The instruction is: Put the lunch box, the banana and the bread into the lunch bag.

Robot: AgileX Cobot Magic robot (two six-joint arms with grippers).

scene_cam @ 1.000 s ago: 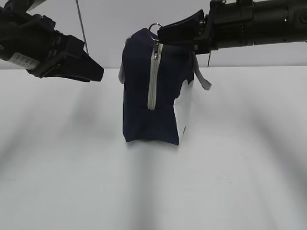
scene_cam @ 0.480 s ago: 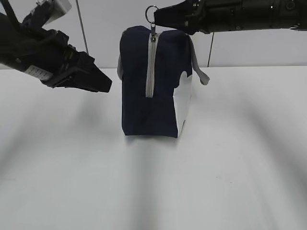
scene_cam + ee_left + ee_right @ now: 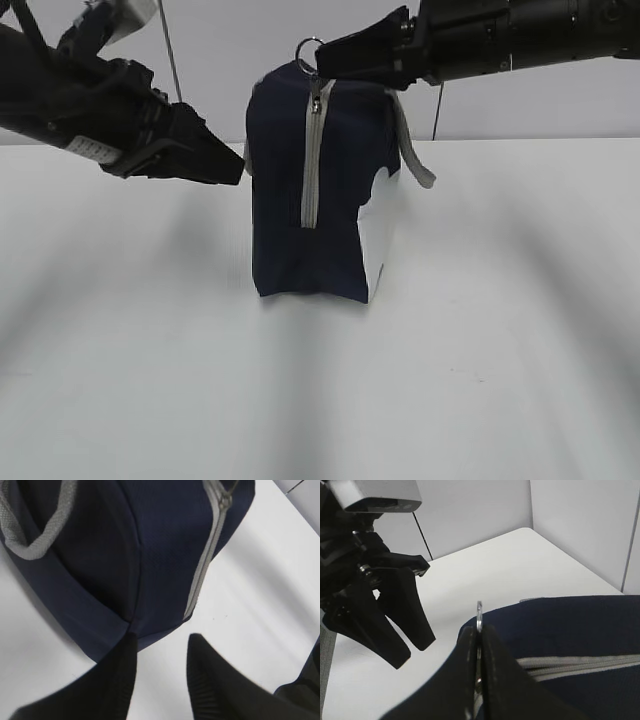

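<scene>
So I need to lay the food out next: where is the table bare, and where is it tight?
The table is bare in front of the lunch bag and wide to both its sides. It is crowded at the bag's top: the right end effector pinches the ring pull, and the left end effector hangs open beside the bag's left face.

No readable text is showing anywhere. A small white label (image 3: 88, 148) is sitting on the left arm (image 3: 70, 100) in the exterior view, but its print is too small and blurred to make out.
</scene>
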